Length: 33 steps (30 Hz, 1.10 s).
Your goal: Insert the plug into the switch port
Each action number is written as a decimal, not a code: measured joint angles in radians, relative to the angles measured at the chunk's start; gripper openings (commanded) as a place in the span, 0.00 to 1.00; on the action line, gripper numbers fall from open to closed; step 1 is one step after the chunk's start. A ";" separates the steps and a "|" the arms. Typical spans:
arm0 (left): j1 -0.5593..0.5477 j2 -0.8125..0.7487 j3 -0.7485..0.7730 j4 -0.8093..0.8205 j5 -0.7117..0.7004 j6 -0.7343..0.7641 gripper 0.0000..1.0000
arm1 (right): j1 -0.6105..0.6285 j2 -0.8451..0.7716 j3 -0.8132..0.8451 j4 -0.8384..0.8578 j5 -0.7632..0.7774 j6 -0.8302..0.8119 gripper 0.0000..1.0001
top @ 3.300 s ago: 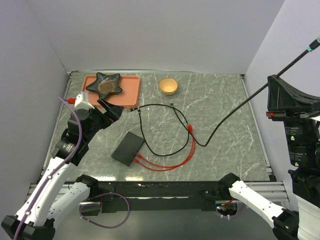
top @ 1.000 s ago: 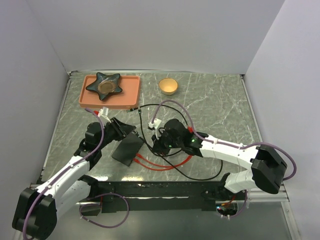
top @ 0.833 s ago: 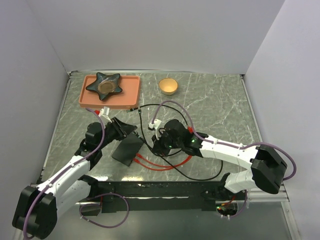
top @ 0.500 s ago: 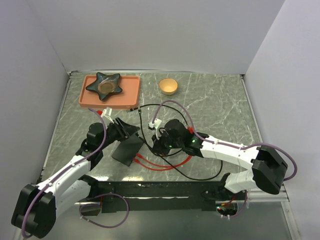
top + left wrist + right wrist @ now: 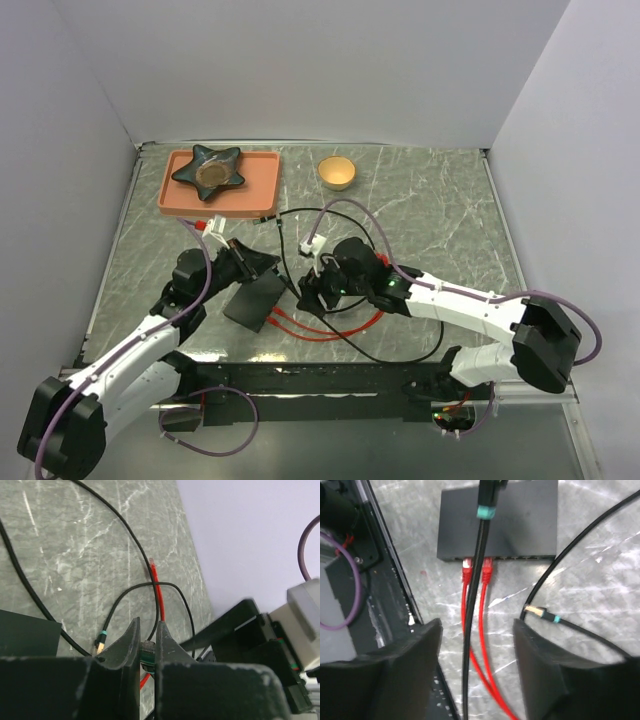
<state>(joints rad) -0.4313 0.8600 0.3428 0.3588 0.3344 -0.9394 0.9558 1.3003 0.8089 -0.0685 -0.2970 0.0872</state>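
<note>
The plug point(image 5: 147, 650), a black connector with a teal band, sits pinched between my left gripper's point(image 5: 147, 627) shut fingers. In the right wrist view that plug point(image 5: 486, 511) hangs over the flat black switch point(image 5: 520, 525), and its black cable runs down between the spread fingers of my open right gripper point(image 5: 476, 627) without touching them. The switch ports point(image 5: 520, 557) line one long edge; two red plugs point(image 5: 466, 571) fill two of them. From above, the left gripper point(image 5: 270, 263) hovers at the switch's point(image 5: 255, 300) far corner, the right gripper point(image 5: 310, 295) just to its right.
The cable's other end, a gold-tipped plug point(image 5: 538, 612), lies loose on the marble table. Red cables point(image 5: 330, 330) loop to the right of the switch. A salmon tray point(image 5: 258, 195) with a dark star-shaped dish point(image 5: 210, 170) and a yellow bowl point(image 5: 337, 172) stand at the back.
My right gripper has opened and let go of the black cable. My left gripper has closed on the plug and shifted slightly right over the switch.
</note>
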 measured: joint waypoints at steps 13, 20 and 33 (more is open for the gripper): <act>-0.055 -0.197 -0.061 0.099 0.030 0.040 0.01 | -0.094 -0.044 0.045 0.195 -0.226 0.088 0.89; -0.061 -0.309 -0.095 0.151 0.048 0.045 0.01 | -0.126 0.027 0.055 0.317 -0.380 0.198 0.82; -0.062 -0.327 -0.095 0.151 0.054 0.049 0.01 | -0.129 0.171 0.102 0.493 -0.517 0.400 0.43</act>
<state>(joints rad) -0.4934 0.5335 0.2478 0.5102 0.3882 -0.8906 0.8265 1.4712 0.9108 0.4248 -0.8135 0.4873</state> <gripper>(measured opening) 0.117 0.492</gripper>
